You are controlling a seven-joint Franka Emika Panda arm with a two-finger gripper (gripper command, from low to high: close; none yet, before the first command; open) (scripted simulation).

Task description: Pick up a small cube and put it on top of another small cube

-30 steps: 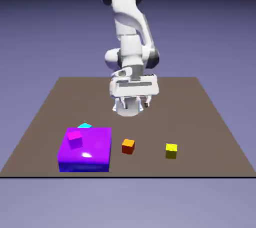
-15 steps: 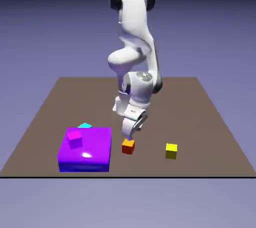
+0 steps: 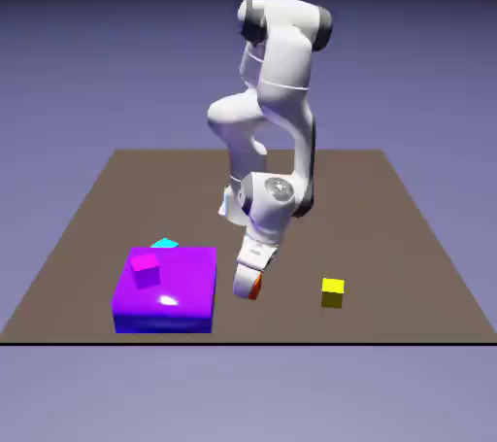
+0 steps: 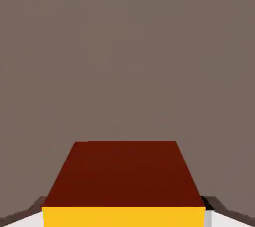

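The small orange cube rests on the brown table, mostly covered by my gripper, which has come down on it at a tilt. In the hand view the cube fills the lower middle, showing a dark red face with an orange-yellow face below it. It sits between my fingertips, whose pale edges show at both bottom corners. My gripper is shut on this cube. A yellow cube of like size stands apart toward the exterior view's right.
A large glossy purple block lies just to the exterior view's left of the gripper, with a magenta cube on top. A cyan piece peeks out behind the block.
The arm swung down from above the table's middle onto the orange cube, covering most of it. The jaws went from wide open to shut on the cube.
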